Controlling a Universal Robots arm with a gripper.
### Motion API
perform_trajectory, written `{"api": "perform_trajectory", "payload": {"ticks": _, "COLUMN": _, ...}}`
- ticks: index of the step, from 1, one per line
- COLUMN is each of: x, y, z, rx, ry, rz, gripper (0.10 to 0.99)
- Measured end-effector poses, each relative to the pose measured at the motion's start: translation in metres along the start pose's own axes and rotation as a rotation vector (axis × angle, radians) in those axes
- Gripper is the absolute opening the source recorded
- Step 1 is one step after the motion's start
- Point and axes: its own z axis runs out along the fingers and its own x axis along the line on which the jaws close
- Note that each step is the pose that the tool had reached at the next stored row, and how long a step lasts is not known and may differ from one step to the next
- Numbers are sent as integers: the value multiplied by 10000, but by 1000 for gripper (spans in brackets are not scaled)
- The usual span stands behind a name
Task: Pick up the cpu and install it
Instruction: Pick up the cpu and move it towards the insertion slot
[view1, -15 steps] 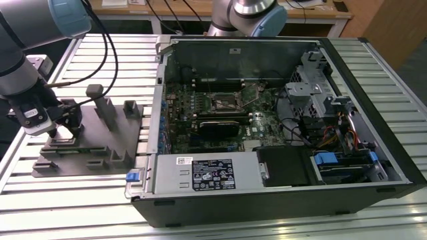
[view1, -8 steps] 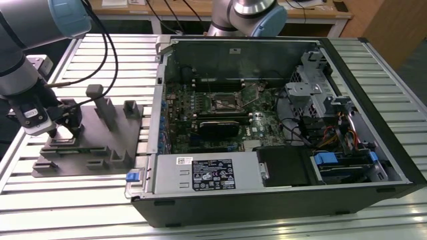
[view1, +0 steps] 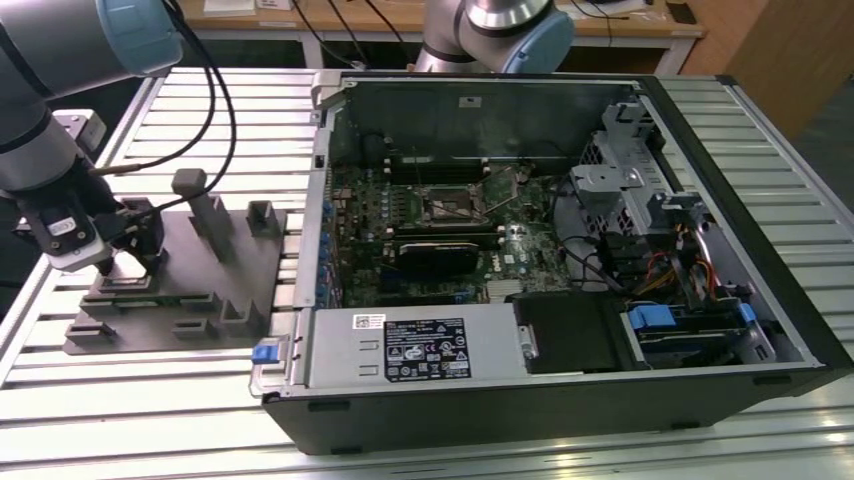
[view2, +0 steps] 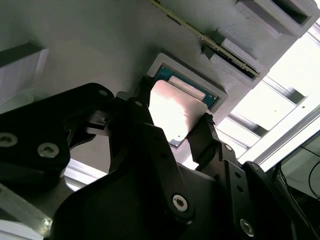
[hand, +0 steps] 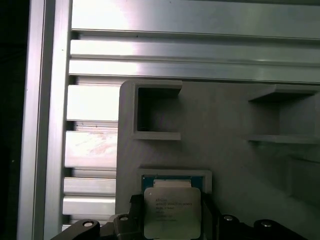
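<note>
Second wrist view looks past the gripper (view2: 175, 107) onto the cpu (view2: 176, 114), whose shiny silver-grey lid catches the light between the two black fingers (view2: 200, 137). The fingers are closed in on the cpu, one against each of two opposite edges of the lid, so the chip lies squarely between them. A strip of its green board shows along the side away from the gripper. The cpu sits in a shallow framed recess of the grey plastic fixture (view2: 100, 45), and its green edge lies inside the raised frame. In the first wrist view the same chip (hand: 172, 212) lies flat with its lid facing the camera, a dark fingertip close on either side, and the fixture's open pockets lie beyond it. Past the fixture's edge runs the slatted aluminium counter (hand: 175, 50). In the exterior view the arm reaches down at the exterior view's left, with the gripper (view1: 120, 262) low over the fixture (view1: 187, 290). An open computer case (view1: 747, 150) lies on the counter at the exterior view's right, well apart from the gripper, with its motherboard (view1: 400, 200) exposed.
</note>
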Motion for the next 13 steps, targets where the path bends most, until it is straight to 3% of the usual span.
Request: {"api": "perform_trajectory", "payload": {"ticks": 13, "x": -2, "y": 6, "z": -150, "rx": 3, "ry": 4, "rz": 1, "gripper": 545}}
